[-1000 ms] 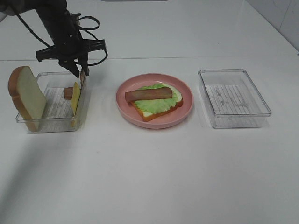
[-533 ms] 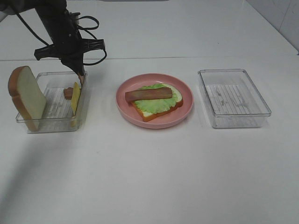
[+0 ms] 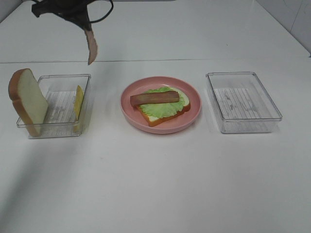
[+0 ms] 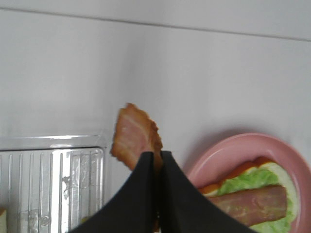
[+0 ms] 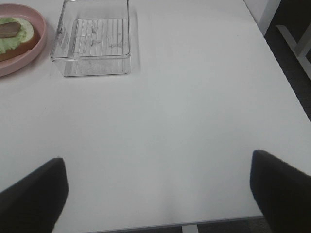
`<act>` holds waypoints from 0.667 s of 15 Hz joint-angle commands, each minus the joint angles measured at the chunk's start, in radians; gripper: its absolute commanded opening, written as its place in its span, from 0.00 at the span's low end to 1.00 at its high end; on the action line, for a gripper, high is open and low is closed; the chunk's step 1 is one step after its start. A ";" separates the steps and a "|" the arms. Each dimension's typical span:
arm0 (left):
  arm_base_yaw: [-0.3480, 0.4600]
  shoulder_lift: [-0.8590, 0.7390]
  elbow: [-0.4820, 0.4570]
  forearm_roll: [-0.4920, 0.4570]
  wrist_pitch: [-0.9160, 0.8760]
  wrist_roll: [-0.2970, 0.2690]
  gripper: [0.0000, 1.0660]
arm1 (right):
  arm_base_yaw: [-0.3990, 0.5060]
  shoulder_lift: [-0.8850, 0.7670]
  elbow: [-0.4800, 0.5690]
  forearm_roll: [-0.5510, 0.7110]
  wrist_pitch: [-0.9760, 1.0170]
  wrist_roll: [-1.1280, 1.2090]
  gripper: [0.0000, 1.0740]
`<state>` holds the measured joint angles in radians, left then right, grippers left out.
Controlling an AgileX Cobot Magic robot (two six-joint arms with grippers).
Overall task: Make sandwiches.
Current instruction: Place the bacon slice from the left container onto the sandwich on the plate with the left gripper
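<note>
The table (image 3: pixel 155 194) is seen as a smooth white surface with a faint sheen. The left tray (image 3: pixel 58 76) and right tray (image 3: pixel 243 73) are made of clear, glossy plastic with ribbed floors, and the plate (image 3: pixel 160 129) is finished in smooth pink. The bacon strip (image 3: pixel 91 48) is marked by a mottled, rough face, the bread slice (image 3: pixel 30 101) by a matt, porous one, and the left gripper (image 4: pixel 156 158) is finished in matt black.

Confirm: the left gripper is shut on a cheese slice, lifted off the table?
Not quite. The left gripper is shut on a bacon strip, not cheese. The cheese stands in the tray. The left wrist view shows the grip.
</note>
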<state>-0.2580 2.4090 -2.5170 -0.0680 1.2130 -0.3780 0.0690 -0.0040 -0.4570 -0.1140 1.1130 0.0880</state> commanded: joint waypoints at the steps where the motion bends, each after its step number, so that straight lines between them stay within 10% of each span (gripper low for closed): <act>1: -0.039 -0.044 -0.063 -0.016 0.102 -0.003 0.00 | -0.005 -0.030 0.004 -0.004 -0.011 -0.014 0.91; 10: -0.185 -0.020 -0.097 -0.370 0.099 0.137 0.00 | -0.005 -0.030 0.004 -0.004 -0.011 -0.014 0.91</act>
<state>-0.4440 2.3930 -2.6100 -0.4360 1.2170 -0.2460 0.0690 -0.0040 -0.4570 -0.1140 1.1130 0.0880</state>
